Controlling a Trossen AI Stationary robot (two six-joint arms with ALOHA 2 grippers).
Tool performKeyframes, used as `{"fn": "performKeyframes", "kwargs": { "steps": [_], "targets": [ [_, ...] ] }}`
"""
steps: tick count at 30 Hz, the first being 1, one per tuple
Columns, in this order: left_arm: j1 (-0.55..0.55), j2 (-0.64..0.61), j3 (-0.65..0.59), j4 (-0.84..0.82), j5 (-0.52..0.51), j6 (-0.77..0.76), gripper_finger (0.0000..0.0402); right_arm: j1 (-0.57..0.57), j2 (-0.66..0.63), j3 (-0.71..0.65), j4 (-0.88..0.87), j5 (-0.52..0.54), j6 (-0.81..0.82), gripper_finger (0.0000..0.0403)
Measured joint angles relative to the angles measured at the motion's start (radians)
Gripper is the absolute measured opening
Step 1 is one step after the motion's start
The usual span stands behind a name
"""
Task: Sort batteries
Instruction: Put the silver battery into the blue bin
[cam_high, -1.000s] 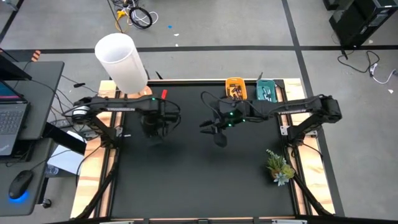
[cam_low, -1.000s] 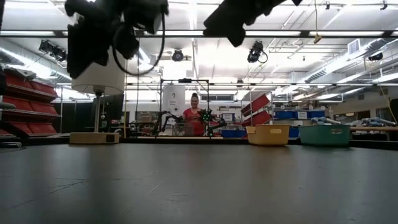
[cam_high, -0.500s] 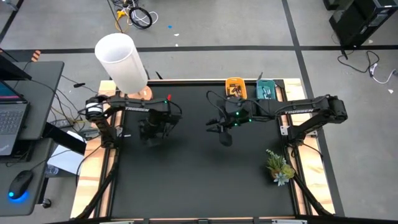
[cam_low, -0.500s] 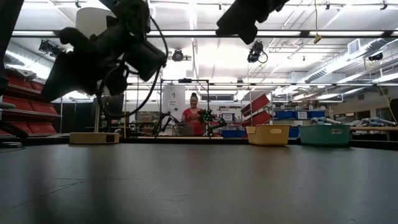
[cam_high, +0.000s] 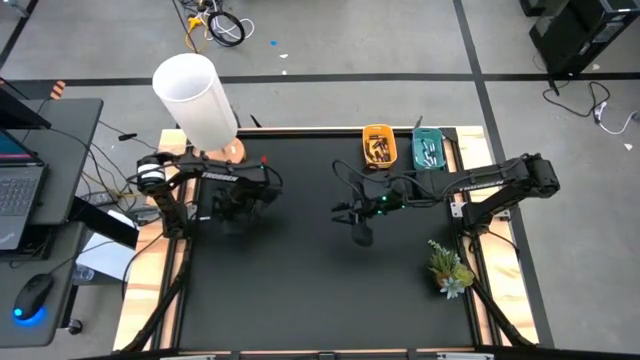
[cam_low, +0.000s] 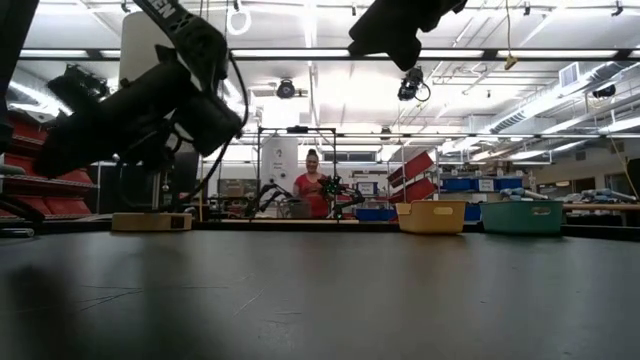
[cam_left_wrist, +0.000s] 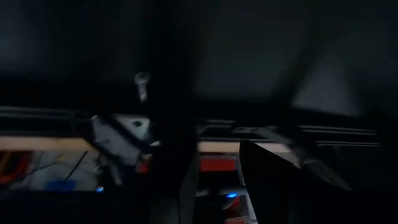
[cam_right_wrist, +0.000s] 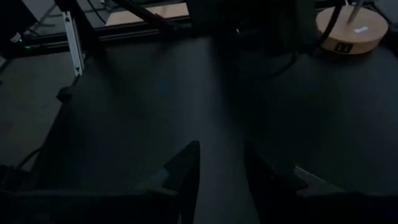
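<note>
The batteries show only as small dark and pale pieces lying inside the orange tray (cam_high: 379, 146) and the teal tray (cam_high: 430, 149) at the table's far edge. My left gripper (cam_high: 236, 206) hangs over the left part of the black table, slanting down. Its fingers stand apart (cam_left_wrist: 217, 177) with nothing between them. My right gripper (cam_high: 353, 214) hovers above the table's middle, well short of the trays. It is open too (cam_right_wrist: 221, 167) and holds nothing. No battery shows on the table top.
A tall white cylinder (cam_high: 195, 98) on a round wooden base (cam_right_wrist: 350, 29) stands at the far left corner, close behind my left arm. A small potted plant (cam_high: 448, 268) sits near the right edge. The black mat (cam_high: 320, 290) is bare in front.
My left gripper has sunk toward the table and moved toward its left edge, tipping over as it went. My right gripper has drifted slightly toward the near edge. Neither has opened or shut.
</note>
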Motion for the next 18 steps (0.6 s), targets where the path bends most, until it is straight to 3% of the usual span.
{"fn": "performKeyframes", "kwargs": {
  "steps": [11,18],
  "targets": [
    [0.009,0.082,-0.082,0.021,-0.211,-0.026,0.0173,-0.055,0.003,0.0,0.064,-0.027,0.008,0.0133],
    [0.017,0.194,-0.081,0.084,-0.216,0.026,0.0177,-0.054,0.003,0.0,0.051,-0.03,0.063,0.0133]
  ]
}}
